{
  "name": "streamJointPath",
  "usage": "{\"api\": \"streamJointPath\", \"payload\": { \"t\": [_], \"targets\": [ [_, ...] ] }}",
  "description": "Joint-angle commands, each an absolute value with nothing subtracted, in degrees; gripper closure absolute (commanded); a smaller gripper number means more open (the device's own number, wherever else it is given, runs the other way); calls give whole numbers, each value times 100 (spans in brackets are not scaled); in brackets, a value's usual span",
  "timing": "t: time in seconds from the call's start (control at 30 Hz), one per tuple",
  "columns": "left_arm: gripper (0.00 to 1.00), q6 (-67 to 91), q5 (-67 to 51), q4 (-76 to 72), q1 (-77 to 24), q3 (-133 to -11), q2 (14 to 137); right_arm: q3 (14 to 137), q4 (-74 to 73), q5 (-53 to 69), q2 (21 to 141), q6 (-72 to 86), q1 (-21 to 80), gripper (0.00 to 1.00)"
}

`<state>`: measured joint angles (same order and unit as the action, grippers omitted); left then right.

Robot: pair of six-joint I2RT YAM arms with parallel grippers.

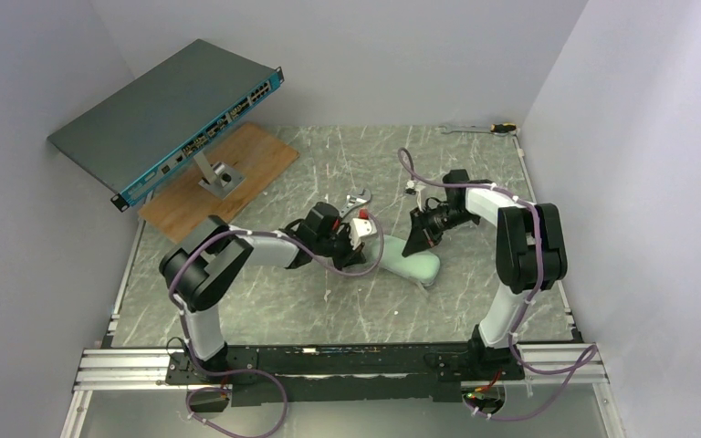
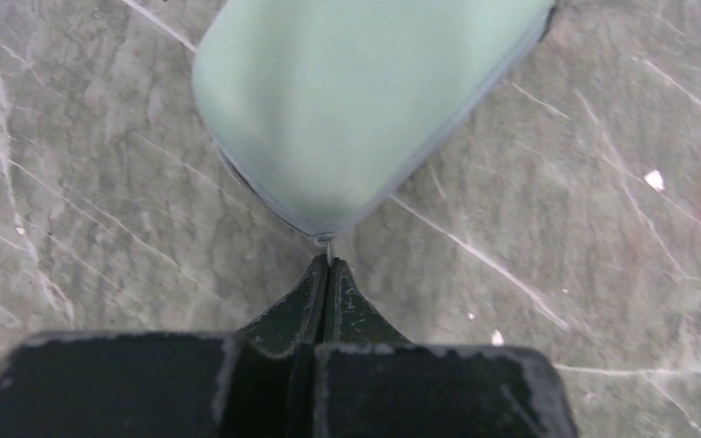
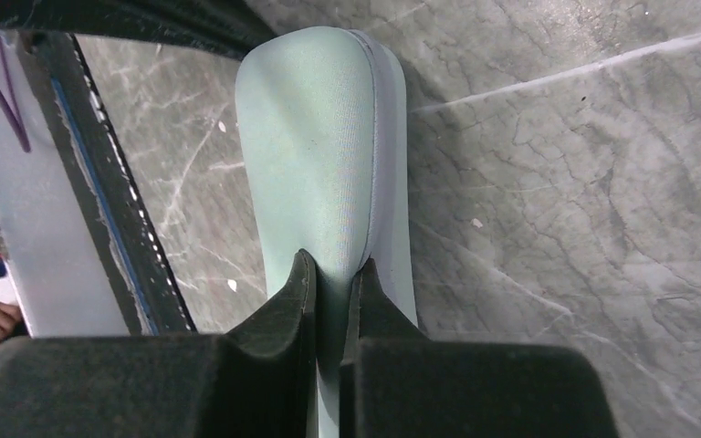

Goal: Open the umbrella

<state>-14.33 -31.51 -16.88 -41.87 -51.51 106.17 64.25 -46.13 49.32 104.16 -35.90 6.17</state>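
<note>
Near the desk's centre lies the mint-green zip case (image 1: 413,262), the left gripper (image 2: 327,266) clenched on its zipper pull (image 2: 328,243), the right gripper (image 3: 335,265) pinching its fabric edge; the umbrella's whereabouts cannot be told.

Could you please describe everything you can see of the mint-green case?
The mint-green case is a soft-looking, fabric-covered oblong with rounded ends and a grey zip seam along its edge. It lies flat on the marbled table. The left pincer pinches its zip pull; the right pincer clamps its edge near the middle.

Mint-green case (image 2: 356,100), far end off-view.
</note>
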Motion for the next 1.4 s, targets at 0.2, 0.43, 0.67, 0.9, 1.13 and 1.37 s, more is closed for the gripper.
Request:
{"api": "streamJointPath", "payload": {
  "t": [0.2, 0.43, 0.67, 0.9, 1.13, 1.37],
  "targets": [
    [100, -994, -3086, -2065, -4869, -4638, 10079, 5791, -3170, 4460, 10275, -2142, 270, 100],
    [100, -231, -2800, -2368, -5235, -5431, 10791, 4992, -1895, 4156, 9538, -460, 261, 100],
    [100, -456, -2840, -2578, -5921, -6023, 11138, 4793, -1397, 3429, 9229, -14, 36, 100],
    [55, -325, -2972, -2474, -5524, -5709, 10703, 5056, -1981, 3816, 9084, -479, -207, 87],
    [1, -1103, -3097, -883, -4445, -5095, 9125, 5340, -3010, 4043, 8560, -1303, -74, 40],
    [0, -1636, -2941, -105, -3595, -5124, 8363, 5536, -3950, 4802, 8403, -1969, 304, 57]
  ]
}}
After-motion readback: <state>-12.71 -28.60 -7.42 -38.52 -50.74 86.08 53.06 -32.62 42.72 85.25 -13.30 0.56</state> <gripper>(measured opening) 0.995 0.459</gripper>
